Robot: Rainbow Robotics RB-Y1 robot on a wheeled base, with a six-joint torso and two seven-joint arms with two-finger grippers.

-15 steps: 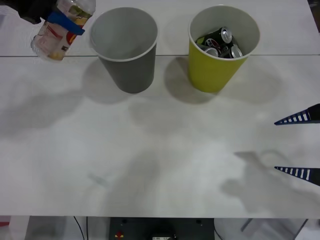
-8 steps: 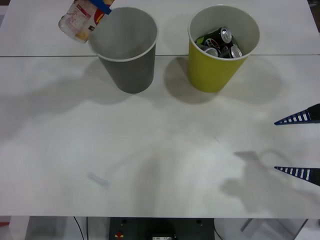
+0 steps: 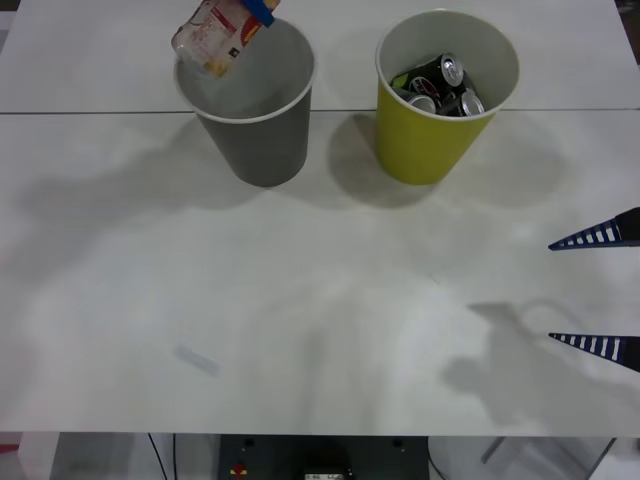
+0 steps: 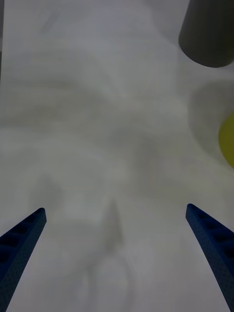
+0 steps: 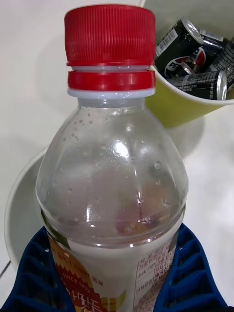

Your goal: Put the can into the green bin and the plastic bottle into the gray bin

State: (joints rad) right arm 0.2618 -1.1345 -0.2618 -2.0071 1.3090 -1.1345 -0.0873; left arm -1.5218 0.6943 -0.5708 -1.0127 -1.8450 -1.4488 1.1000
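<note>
The plastic bottle [image 3: 213,37], clear with a red cap [image 5: 109,44] and a pale label, hangs tilted over the far left rim of the gray bin [image 3: 252,120]. My left gripper [image 3: 262,9] is shut on it, with blue fingers [image 5: 33,273] on both sides of the label. The green bin [image 3: 440,140] stands to the right of the gray one with black cans [image 3: 441,86] inside; the cans [image 5: 195,53] also show in the left wrist view. My right gripper [image 3: 600,292] waits open above the table's right edge, its fingers [image 4: 19,243] wide apart.
A seam runs across the white table [image 3: 320,300] behind the bins. A small clear scrap [image 3: 197,358] lies near the front left. The right wrist view catches the gray bin [image 4: 209,34] and an edge of the green bin [image 4: 228,141].
My left gripper has carried the bottle to the right, from left of the gray bin to above its rim. The right arm has not moved.
</note>
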